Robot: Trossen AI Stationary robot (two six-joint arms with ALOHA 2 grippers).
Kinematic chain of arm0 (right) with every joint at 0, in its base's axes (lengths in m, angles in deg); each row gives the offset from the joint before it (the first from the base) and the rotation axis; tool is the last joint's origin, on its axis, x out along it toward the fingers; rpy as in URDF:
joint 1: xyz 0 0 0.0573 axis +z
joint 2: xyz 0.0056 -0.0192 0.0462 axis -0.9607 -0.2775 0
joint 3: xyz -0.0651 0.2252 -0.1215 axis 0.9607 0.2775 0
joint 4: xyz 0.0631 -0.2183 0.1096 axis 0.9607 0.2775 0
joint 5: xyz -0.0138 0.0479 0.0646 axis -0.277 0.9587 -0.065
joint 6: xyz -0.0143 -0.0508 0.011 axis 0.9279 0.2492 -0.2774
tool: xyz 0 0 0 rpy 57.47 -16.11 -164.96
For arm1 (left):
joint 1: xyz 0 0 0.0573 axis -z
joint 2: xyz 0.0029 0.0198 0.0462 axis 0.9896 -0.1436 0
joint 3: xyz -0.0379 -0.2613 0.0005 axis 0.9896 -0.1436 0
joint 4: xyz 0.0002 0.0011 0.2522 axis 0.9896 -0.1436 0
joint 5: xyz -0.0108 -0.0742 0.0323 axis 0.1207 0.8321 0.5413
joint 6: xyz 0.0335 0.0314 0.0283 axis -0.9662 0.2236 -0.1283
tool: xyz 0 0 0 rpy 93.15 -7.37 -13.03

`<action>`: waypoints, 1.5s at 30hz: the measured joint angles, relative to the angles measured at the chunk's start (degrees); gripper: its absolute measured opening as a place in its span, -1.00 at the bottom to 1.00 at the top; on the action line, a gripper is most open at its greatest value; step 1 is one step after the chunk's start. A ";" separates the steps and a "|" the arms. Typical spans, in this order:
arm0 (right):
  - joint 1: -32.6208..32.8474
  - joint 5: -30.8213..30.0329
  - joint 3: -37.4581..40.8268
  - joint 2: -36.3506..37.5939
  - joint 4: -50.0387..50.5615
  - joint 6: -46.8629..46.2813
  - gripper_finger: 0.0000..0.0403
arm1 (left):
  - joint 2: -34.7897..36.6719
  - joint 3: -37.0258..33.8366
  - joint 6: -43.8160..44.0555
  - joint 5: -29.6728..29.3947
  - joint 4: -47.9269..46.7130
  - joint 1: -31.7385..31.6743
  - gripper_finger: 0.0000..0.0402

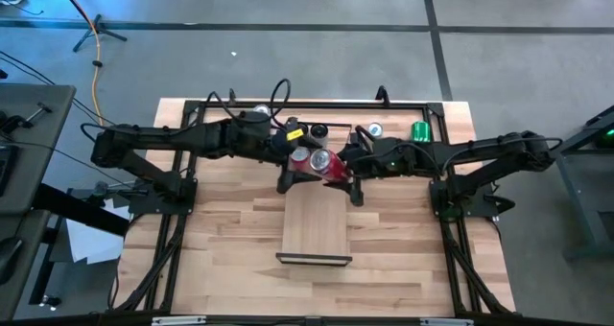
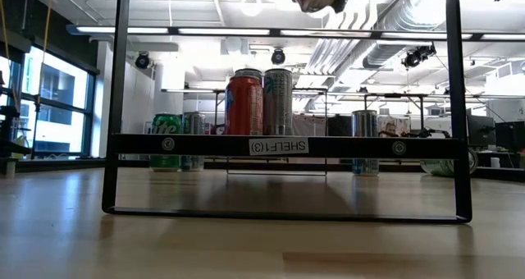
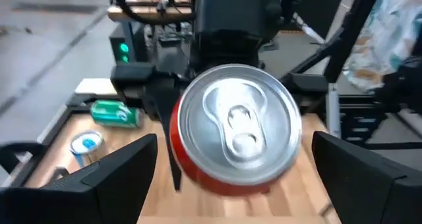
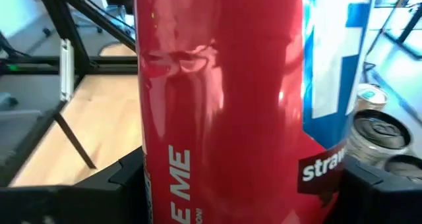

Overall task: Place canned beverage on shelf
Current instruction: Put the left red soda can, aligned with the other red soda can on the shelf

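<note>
**Red can held in the air above the far end of the shelf**

The right gripper (image 1: 336, 170) is pinching the red can (image 1: 326, 165), its two fingers pressed on the can's side; in the right wrist view the red wall of the can fills the space between them. The can is lifted, not standing on anything, and it is tilted: its long axis leans toward the left arm, so its silver top faces the left gripper (image 3: 234, 178). In the left wrist view this top is seen almost face on, between the left gripper's spread fingers, which hold nothing and do not seem to touch the can.

The shelf (image 1: 315, 230) lies on the tabletop (image 1: 230, 268) with its long axis running from the arms toward the near edge. The can hangs just over the shelf's far short end, so the shelf is below the right gripper. In the low view three cans (image 2: 261, 103) already stand on the board, while the held can shows only at the top edge, well above it.

I judge the coming move is a handover: the left gripper closes on the can and the right one lets go
</note>
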 joint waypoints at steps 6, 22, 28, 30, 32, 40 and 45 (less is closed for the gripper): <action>-0.05 0.86 -0.04 -1.86 0.04 -0.60 0.39 | -2.55 0.00 0.18 -0.50 4.21 0.16 0.81; -0.05 0.21 -0.04 -1.71 -1.05 3.52 0.62 | -3.02 -0.04 -0.69 -2.30 0.44 0.21 0.15; -0.09 -1.88 -0.11 -1.20 -0.83 2.31 0.90 | -2.44 -0.13 -1.59 -5.94 -4.43 -0.25 0.15; -0.06 -3.94 -0.11 -0.32 0.34 2.45 0.87 | -1.31 -0.13 -1.60 -6.68 -6.67 -0.78 0.15; -0.21 -6.33 -0.11 1.14 1.31 2.46 0.86 | -0.57 -0.13 -0.80 -8.09 -7.25 -1.00 0.15; -1.32 -22.65 -0.10 10.73 14.74 0.72 0.86 | 0.89 -0.13 9.13 -11.03 -14.13 0.63 0.15; -2.84 -28.07 -0.09 15.64 18.55 -1.53 0.86 | -1.33 -0.03 8.97 -9.93 -18.63 4.20 0.15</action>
